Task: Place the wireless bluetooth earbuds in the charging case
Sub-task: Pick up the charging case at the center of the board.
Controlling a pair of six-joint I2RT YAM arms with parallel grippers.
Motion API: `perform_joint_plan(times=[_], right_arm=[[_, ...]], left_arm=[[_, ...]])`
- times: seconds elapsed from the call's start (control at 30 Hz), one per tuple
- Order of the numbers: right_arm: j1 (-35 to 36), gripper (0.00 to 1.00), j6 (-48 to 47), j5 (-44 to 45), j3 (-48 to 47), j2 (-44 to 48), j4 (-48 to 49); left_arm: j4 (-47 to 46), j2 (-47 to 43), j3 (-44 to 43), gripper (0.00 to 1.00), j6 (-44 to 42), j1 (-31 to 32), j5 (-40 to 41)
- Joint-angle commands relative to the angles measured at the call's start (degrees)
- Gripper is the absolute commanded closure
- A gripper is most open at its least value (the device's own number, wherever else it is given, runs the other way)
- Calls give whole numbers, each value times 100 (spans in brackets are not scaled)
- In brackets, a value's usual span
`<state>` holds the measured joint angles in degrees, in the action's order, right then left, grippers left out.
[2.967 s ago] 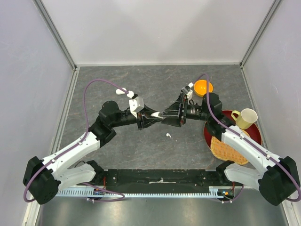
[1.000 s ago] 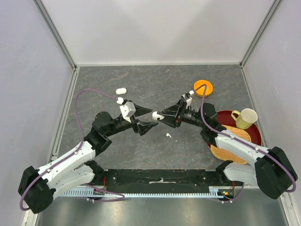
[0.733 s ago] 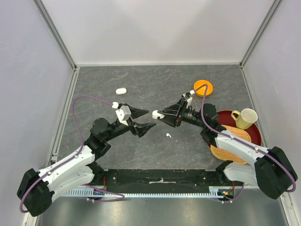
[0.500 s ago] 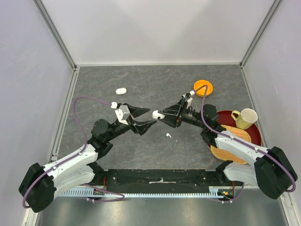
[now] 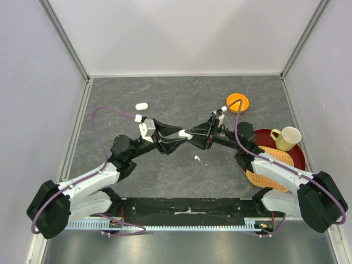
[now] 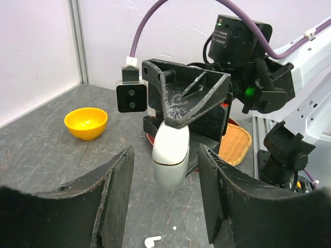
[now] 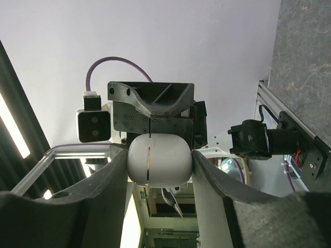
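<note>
My right gripper [image 5: 188, 135] is shut on a white pill-shaped charging case [image 5: 185, 134], lid closed, held above the table's middle. In the right wrist view the case [image 7: 159, 160] fills the gap and touches both pads. My left gripper [image 5: 179, 137] faces it, open, one finger on each side of the case [image 6: 170, 150] with a gap at both sides. One small white earbud [image 5: 196, 158] lies on the table just below the two grippers, and the left wrist view shows that earbud [image 6: 152, 240] too. A second white case [image 5: 142, 106] lies at the back left.
An orange bowl [image 5: 237, 102] sits at the back right. A red plate [image 5: 268, 135] at the right carries a woven mat [image 5: 267, 176] and a yellow mug [image 5: 286, 137]. Grey walls close in the table on three sides.
My left gripper has opened wider, so its fingers now stand on either side of the held case. The right gripper has turned a little and closed on the case.
</note>
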<state>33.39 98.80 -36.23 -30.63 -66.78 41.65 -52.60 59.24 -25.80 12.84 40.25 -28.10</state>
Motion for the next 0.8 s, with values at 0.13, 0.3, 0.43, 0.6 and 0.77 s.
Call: perform_joint_plan(times=[0.13, 0.3, 0.43, 0.6, 0.77], right_arm=[[10, 76, 157, -51, -92, 139, 405], [10, 76, 200, -51, -101, 131, 405], [10, 76, 209, -60, -92, 131, 405], [10, 76, 209, -77, -92, 113, 405], [10, 76, 218, -60, -92, 95, 397]], left_arm=[[-242, 140, -241, 41, 280, 0, -433], [-356, 210, -232, 41, 289, 9, -407], [-532, 333, -250, 45, 351, 9, -372], [-813, 474, -232, 47, 438, 9, -302], [-989, 571, -224, 51, 491, 9, -319]])
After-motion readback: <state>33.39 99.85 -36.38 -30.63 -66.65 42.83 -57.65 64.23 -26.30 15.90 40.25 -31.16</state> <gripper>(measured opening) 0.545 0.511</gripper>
